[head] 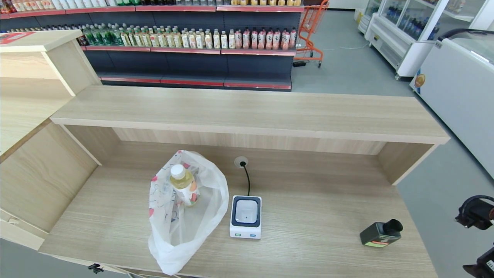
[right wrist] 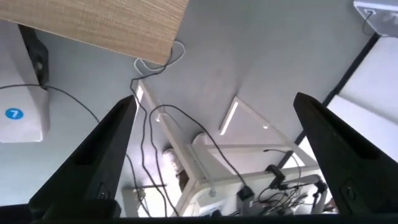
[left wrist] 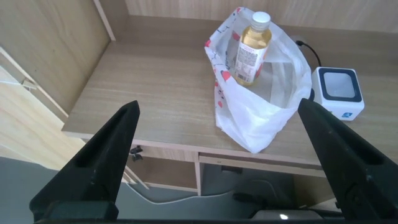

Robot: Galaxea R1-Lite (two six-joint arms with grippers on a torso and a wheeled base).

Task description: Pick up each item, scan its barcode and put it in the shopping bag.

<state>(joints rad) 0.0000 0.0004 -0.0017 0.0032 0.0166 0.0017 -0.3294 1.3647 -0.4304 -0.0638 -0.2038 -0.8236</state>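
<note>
A white shopping bag (head: 185, 227) with a red print stands open on the left of the wooden counter (head: 316, 216). Inside it a yellow-drink bottle (head: 184, 186) with a white cap stands upright. Just right of the bag sits the white barcode scanner (head: 246, 216). A dark bottle with a black cap (head: 380, 233) stands upright near the counter's right front corner. My left gripper (left wrist: 217, 106) is open and held off the counter's front edge, facing the bag (left wrist: 261, 93), the bottle in it (left wrist: 252, 46) and the scanner (left wrist: 339, 90). My right gripper (right wrist: 214, 102) is open over the floor beside the counter.
A raised ledge (head: 247, 112) runs along the back of the counter, and a wooden side wall (head: 46, 173) closes its left. The scanner's cable goes to a hole (head: 241, 161) in the desktop. Loose cables (right wrist: 161, 143) and a white box (right wrist: 22, 118) lie on the floor.
</note>
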